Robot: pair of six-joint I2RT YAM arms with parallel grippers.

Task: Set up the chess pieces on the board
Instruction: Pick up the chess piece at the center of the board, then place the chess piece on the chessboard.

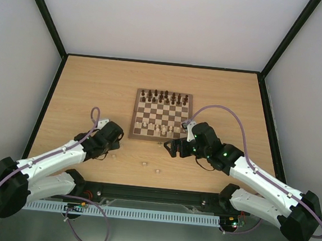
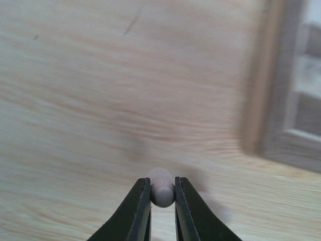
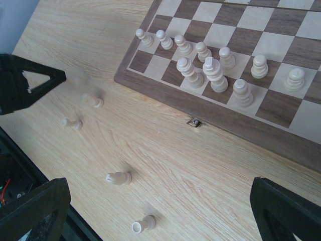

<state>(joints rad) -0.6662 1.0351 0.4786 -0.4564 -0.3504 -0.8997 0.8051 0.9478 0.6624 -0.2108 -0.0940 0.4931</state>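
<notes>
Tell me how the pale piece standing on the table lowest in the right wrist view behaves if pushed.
The piece stands upright, round top showing, so a push would probably slide it over the smooth table or tip it over. It looks like small solid wood: likely light and stiff. Its tapered body might slip from a loose pinch.

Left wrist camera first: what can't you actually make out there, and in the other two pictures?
- Left wrist: which figure the pale chess piece is; the fingers of the left gripper cover its sides, and the board is blurred and cut by the right edge.
- Top: the dark pieces are too small to name.
- Right wrist: the board's far rows are cut by the top edge.
</notes>
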